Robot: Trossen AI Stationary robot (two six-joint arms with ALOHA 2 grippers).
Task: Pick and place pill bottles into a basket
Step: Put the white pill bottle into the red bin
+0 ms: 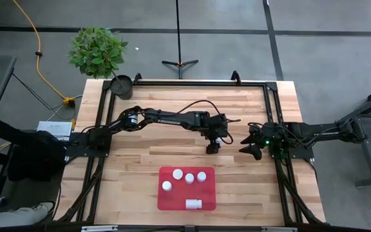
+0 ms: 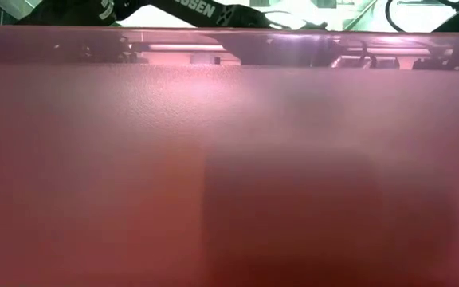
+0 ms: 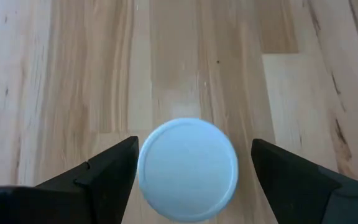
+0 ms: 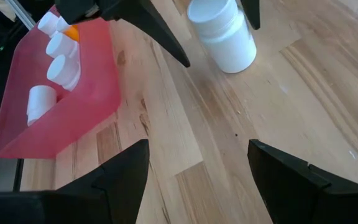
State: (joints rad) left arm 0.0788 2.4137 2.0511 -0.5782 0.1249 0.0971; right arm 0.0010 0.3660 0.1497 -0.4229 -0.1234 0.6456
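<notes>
Five pill bottles [image 1: 189, 177] already sit in the basket [image 1: 208, 201], so the left gripper [image 3: 188, 171] hangs wide open, jaws straddling the last bottle [image 3: 187, 169], nothing gripped yet.

Black jointed left arm [image 1: 172, 119] bears white lettering, seemingly "TROSSEN"; black cables loop above it.

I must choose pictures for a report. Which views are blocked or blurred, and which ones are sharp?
Low view: almost filled by the blurred red wall of the basket, only a strip of room above. Left wrist view: the bottle cap and the left gripper are soft, the wood sharper. High view: even light, basket clear. Right wrist view: the white bottle is sharp.
</notes>
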